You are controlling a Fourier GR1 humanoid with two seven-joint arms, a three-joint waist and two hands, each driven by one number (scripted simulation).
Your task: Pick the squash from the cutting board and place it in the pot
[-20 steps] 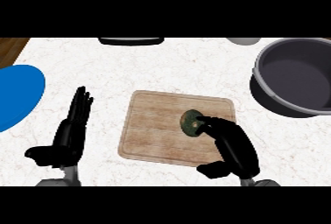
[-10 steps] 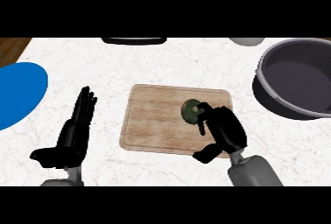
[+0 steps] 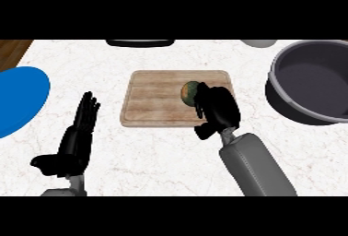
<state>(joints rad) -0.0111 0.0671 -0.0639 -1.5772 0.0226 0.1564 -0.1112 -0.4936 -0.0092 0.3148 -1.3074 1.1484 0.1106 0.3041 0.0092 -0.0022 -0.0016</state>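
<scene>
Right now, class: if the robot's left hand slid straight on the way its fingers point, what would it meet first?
The left hand points up the counter, slightly right. Its line probably just clears the cutting board, so bare counter comes first.

a kitchen, by what lies on the white marble-patterned counter top [image 3: 156,152]: a rectangular pale wooden cutting board [image 3: 159,99], a large round dark grey pot [image 3: 316,87] at the right, and a round blue plate [image 3: 17,99] at the left edge.
</scene>
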